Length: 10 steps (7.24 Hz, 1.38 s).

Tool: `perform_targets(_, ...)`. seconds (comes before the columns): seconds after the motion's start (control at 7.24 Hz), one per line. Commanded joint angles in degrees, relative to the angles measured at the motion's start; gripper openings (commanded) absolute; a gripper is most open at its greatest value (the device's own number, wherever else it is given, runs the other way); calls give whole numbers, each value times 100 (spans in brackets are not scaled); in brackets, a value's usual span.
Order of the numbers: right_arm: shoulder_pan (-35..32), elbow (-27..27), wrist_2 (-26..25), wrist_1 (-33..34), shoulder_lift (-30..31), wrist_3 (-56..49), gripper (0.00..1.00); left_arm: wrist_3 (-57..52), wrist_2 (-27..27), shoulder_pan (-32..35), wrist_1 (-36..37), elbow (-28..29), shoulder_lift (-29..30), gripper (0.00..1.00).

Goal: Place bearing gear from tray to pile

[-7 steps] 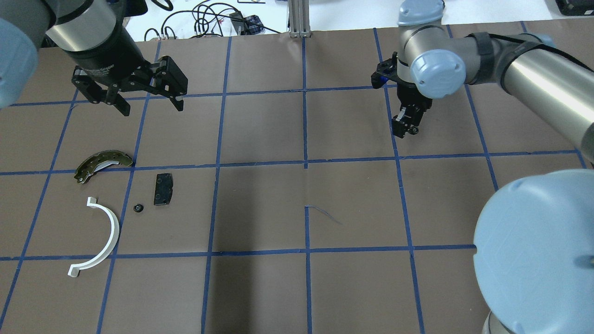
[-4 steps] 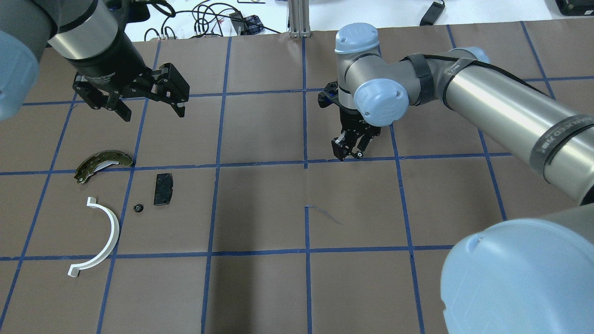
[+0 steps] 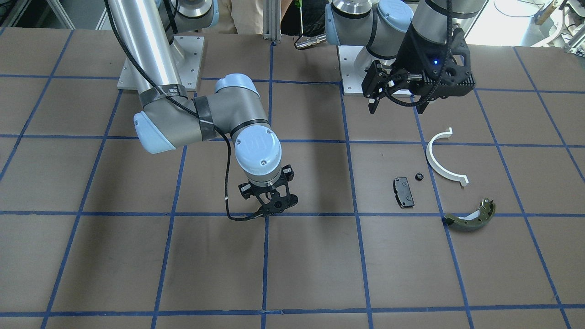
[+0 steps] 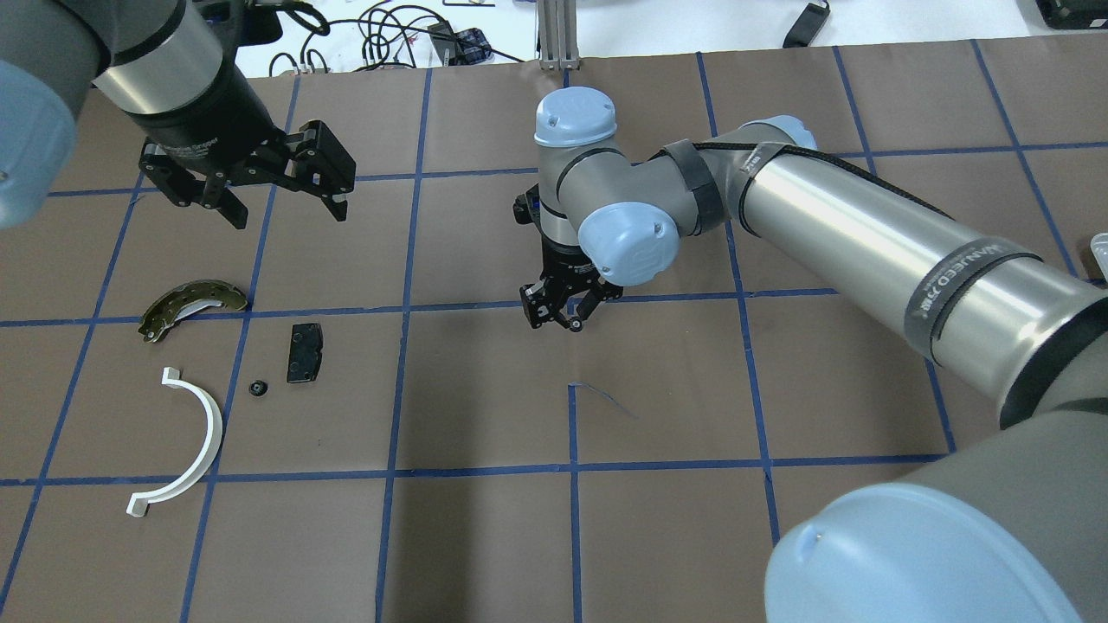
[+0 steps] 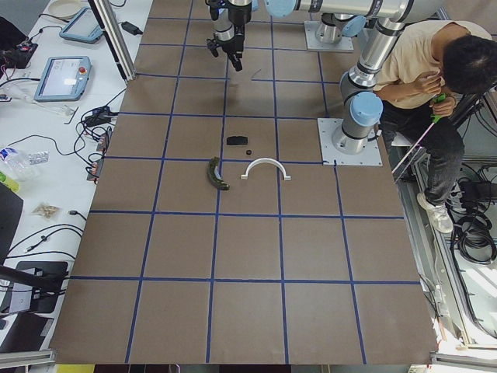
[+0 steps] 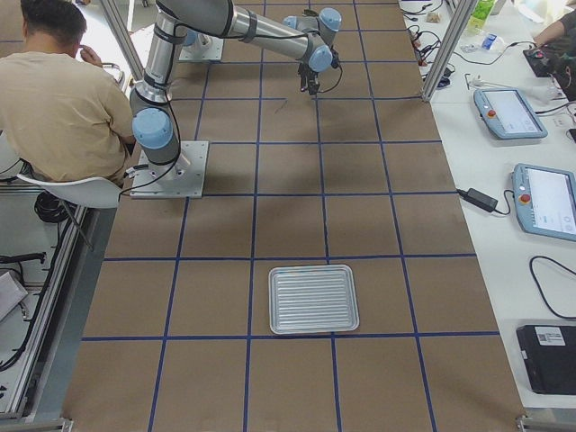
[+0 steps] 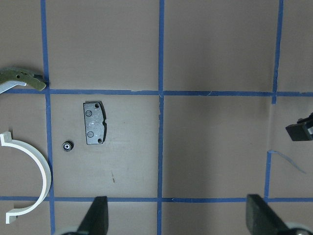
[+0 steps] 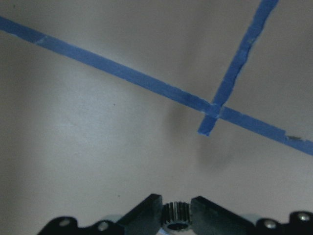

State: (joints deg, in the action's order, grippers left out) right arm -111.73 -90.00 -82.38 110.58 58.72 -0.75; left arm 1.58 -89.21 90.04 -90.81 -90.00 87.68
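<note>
My right gripper [image 4: 558, 318] is shut on a small dark bearing gear [image 8: 176, 215], held just above the table near a tape crossing at mid-table. The pile lies to its left: a black rectangular pad [image 4: 305, 352], a white half-ring [image 4: 195, 441], an olive-green curved shoe [image 4: 192, 303] and another small gear [image 4: 257, 388] lying between pad and ring. My left gripper [image 4: 281, 203] is open and empty, hovering beyond the pile. The tray [image 6: 313, 299] is at the table's right end.
The table is brown paper with a blue tape grid. Cables and an aluminium post [image 4: 558, 35] are at the far edge. A person [image 6: 63, 90] sits beside the robot bases. Tablets [image 6: 549, 198] lie on a side table.
My right arm has swept left from the right half to mid-table with its gripper still shut. The left gripper has hardly moved. The pile parts are unmoved.
</note>
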Motion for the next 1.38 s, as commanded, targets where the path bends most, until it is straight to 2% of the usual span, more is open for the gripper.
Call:
perform_targets(0.0, -130, 0, 73, 262, -202, 198, 0, 0, 9, -4, -7, 0, 3, 100)
perform_targets(0.14, -130, 0, 73, 375, -238, 190, 0, -9, 9, -12, 2, 0, 3, 100)
perform_targets(0.28, -130, -9, 73, 376, -238, 190, 12, -18, 9, -12, 2, 0, -6, 100)
perform_targets(0.41, -130, -9, 73, 385, -229, 181, 51, -26, 9, -12, 2, -9, 3, 100)
perform_targets(0.55, -130, 0, 65, 385, -221, 181, 72, -26, 17, -12, 2, -9, 29, 100)
perform_targets(0.69, -130, 0, 73, 385, -186, 181, 85, -18, 17, -4, 2, -1, 82, 100)
perform_targets(0.83, -78, 69, 73, 376, -116, 129, 96, -18, 17, -4, 2, 0, 134, 100)
perform_targets(0.97, 106, 35, -31, 350, 120, 76, 100, 104, 26, 14, 11, -27, 257, 100)
perform_targets(1.1, 508, 17, -32, 158, 505, 67, 100, 192, 35, 118, 333, -114, 536, 100)
perform_targets(1.24, 1112, 9, -32, -400, 961, 14, 100, 419, 35, 337, 902, -350, 913, 100)
